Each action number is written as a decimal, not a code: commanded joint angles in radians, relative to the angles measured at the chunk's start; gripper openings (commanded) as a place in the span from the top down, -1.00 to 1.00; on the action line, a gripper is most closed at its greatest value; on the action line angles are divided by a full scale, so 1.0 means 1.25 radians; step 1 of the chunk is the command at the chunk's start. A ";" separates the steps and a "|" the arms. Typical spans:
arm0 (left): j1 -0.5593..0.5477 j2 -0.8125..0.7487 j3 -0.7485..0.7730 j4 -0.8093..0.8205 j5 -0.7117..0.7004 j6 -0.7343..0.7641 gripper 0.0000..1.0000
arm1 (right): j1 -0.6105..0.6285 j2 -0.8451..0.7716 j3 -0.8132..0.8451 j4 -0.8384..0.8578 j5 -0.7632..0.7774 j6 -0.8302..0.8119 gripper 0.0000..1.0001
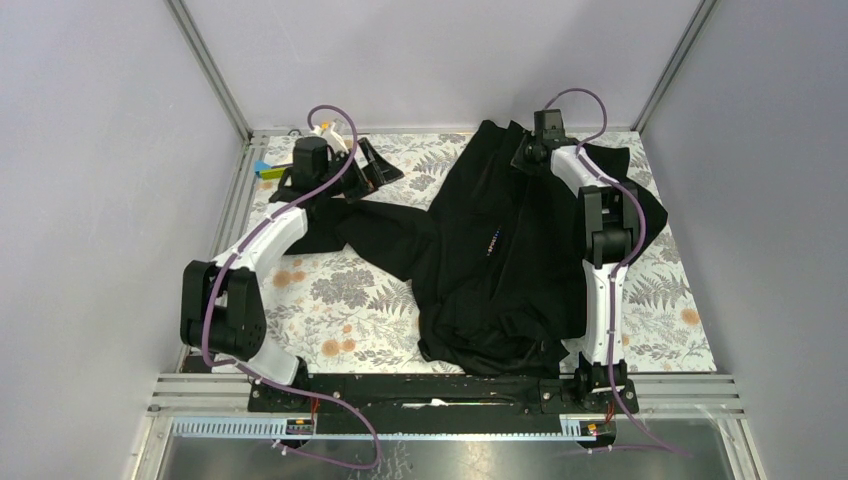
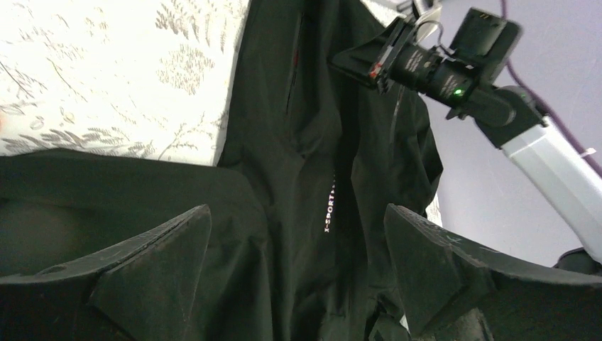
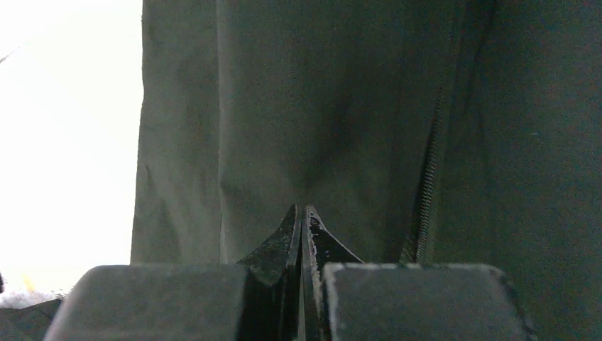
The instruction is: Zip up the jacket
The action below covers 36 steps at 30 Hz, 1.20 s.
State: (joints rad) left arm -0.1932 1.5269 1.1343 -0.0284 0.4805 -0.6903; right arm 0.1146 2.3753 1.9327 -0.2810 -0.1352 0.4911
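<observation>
Upper centre, right pincer is shut over the jacket by its zipper; left pincer gapes wide.

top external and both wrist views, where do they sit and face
top external: overhead, near side, looking down on table and jacket; left arm, right arm show
left wrist: on left arm, faces across jacket; open left end effector at bottom
right wrist: on right arm, close against jacket and zipper; shut right end effector beside zipper
shared: top external and left wrist show right arm

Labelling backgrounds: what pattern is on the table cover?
White table cover, grey ferns, orange flowers; top view best.
</observation>
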 commanded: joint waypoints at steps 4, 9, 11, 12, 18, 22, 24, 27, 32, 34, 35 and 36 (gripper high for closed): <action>-0.038 0.071 0.048 0.036 0.065 0.009 -0.98 | 0.002 -0.137 -0.045 -0.007 0.102 -0.087 0.70; -0.106 0.095 0.062 -0.002 0.007 0.095 -0.98 | -0.014 -0.159 -0.103 0.026 0.192 -0.053 -0.38; -0.140 0.097 0.070 -0.022 -0.029 0.132 -0.98 | -0.024 -0.145 -0.106 0.043 0.188 -0.016 -0.49; -0.155 0.092 0.068 -0.023 -0.043 0.142 -0.98 | -0.028 -0.133 -0.100 0.052 0.177 0.003 -0.51; -0.225 0.057 0.044 -0.011 -0.127 0.201 -0.98 | -0.035 -0.055 -0.064 0.135 0.140 0.073 -0.37; -0.280 0.052 0.055 -0.047 -0.201 0.256 -0.98 | -0.045 0.018 0.031 0.114 0.145 0.057 -0.20; -0.307 0.050 0.059 -0.058 -0.232 0.276 -0.98 | -0.053 0.053 0.091 0.079 0.137 0.058 -0.13; -0.338 0.050 0.057 -0.059 -0.251 0.291 -0.98 | -0.055 0.088 0.157 0.055 0.116 0.051 -0.10; -0.376 0.056 0.046 -0.040 -0.288 0.307 -0.97 | -0.055 0.120 0.211 0.056 0.083 0.010 0.23; -0.383 0.064 0.041 -0.006 -0.313 0.289 -0.97 | -0.056 0.116 0.204 0.067 0.076 -0.009 0.54; -0.383 0.072 0.052 0.001 -0.329 0.262 -0.97 | -0.055 0.111 0.195 0.078 0.067 -0.021 0.66; -0.383 0.083 0.063 0.015 -0.343 0.236 -0.97 | -0.055 0.107 0.190 0.089 0.059 -0.032 0.76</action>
State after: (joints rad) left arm -0.6704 1.6371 1.1656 -0.1062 0.1516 -0.3439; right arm 0.0494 2.5202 2.1460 -0.2035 -0.0116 0.5137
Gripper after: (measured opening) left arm 0.984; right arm 0.211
